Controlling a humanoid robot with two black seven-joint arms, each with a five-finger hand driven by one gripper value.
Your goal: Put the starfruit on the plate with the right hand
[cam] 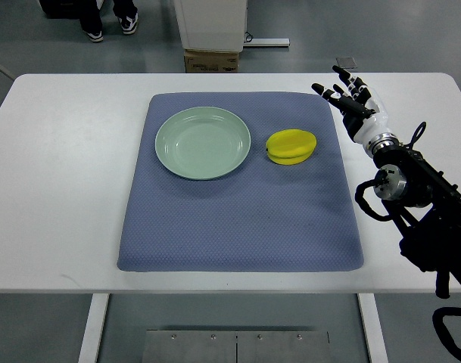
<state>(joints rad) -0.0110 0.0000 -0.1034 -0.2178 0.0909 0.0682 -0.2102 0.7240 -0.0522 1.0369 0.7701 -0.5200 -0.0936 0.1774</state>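
Right robot hand fingers spread, beside starfruit

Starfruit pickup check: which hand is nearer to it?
Right. The right hand hovers open beyond the mat's right edge, right of the starfruit. The left hand isn't visible.

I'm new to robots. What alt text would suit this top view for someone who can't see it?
A yellow starfruit lies on a blue mat just right of an empty pale green plate, not touching it. The right robot hand, fingers spread and holding nothing, hovers over the white table beyond the mat's far right corner.
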